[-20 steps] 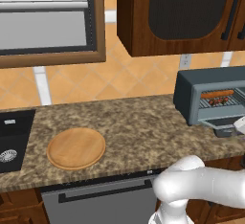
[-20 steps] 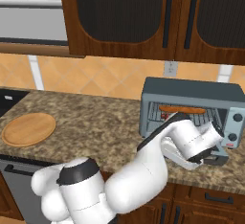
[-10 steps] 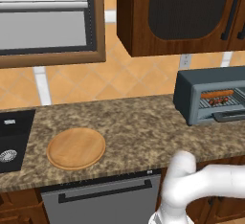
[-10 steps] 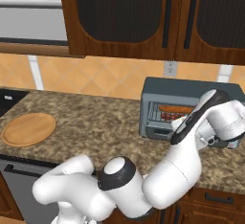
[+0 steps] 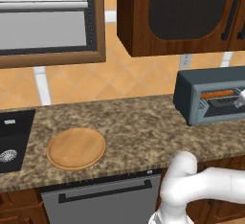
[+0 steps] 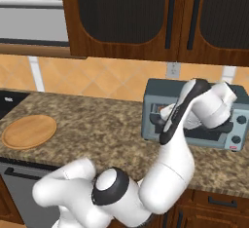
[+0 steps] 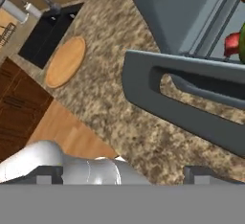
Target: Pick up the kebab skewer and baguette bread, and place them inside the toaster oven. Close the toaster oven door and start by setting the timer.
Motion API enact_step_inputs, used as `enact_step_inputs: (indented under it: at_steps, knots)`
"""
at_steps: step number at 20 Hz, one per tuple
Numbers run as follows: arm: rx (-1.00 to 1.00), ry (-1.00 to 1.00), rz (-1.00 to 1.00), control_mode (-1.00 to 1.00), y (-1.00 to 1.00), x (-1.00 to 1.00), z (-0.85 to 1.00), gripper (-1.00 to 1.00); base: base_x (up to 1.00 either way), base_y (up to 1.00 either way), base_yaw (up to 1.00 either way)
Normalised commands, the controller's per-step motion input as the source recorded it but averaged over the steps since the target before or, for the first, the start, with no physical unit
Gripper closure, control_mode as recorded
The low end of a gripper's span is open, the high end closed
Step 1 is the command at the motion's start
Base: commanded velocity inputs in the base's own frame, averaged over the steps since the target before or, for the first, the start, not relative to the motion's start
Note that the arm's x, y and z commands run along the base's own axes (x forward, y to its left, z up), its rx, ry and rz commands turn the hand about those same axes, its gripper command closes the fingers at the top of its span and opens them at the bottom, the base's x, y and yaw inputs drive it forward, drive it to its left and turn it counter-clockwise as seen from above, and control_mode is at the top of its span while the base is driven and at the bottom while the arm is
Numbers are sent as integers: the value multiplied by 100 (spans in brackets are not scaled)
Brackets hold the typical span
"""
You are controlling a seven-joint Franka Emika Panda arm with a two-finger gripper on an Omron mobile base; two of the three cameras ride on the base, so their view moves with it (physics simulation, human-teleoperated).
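Baguette bread (image 5: pixel 217 94), one loaf, lies on the upper level inside the one toaster oven (image 5: pixel 184 96), which stands at the right end of the granite counter (image 5: pixel 129 127) beneath the dark wooden wall cabinet (image 5: pixel 179 15). Seen from the left base camera, the loaf's long axis runs side to side, parallel to the oven's front opening. Below it sits something darker, probably the kebab skewer (image 5: pixel 221 102), also lying across the cavity, though its chunks are too blurred to count there; in the hand camera a red piece and a green piece (image 7: pixel 237 41) show at the oven's edge.

One toaster oven door (image 7: pixel 186 101) hangs open, its bar handle close in front of the hand camera. The gripper (image 6: pixel 168 112) is raised before the oven's front in the right base camera, its two fingers spread wide apart and holding nothing; both dark fingertips show at the bottom of the hand view.

One round wooden cutting board (image 5: pixel 76 148) lies on the counter, well left of the oven, near the one black sink (image 5: pixel 13 139). A dishwasher (image 5: pixel 105 201) sits under the counter.
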Motion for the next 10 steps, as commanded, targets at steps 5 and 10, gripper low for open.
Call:
enact_step_inputs:
  at_steps: [5,10]
  knots:
    - [-13,-33,-23,-100,59,79,-7,-100,0,0,0]
    - [-3,-3,-17,-100,0,70,2,-100,0,0,0]
